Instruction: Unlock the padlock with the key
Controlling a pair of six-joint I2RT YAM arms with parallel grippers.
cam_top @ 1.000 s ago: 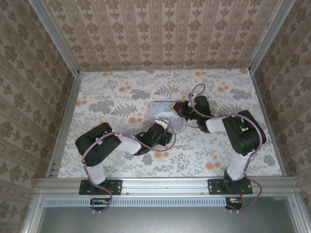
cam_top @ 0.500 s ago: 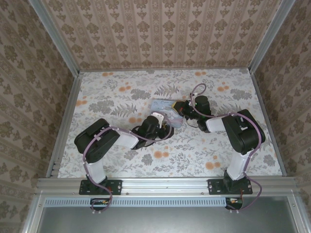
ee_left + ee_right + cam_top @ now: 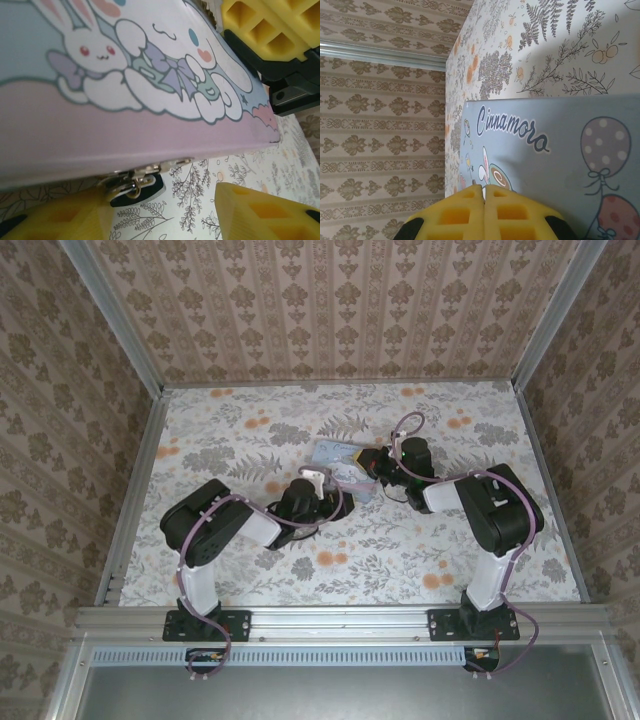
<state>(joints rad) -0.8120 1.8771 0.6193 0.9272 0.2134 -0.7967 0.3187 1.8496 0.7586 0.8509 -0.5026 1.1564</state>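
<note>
Left gripper (image 3: 165, 200) stands half-open, padlock (image 3: 134, 184) at its seven o'clock under the tin (image 3: 150, 75); right gripper (image 3: 484, 190) is fully closed.

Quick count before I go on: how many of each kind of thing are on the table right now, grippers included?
cartoon-printed tin: 1
padlock, hanging at the tin's clasp: 1
grippers: 2, the left gripper open and the right gripper shut
Total: 4

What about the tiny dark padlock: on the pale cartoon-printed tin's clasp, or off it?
On: the padlock hangs from the silver clasp at the tin's lower edge. Whether it is locked or unlocked, cannot tell.
</note>
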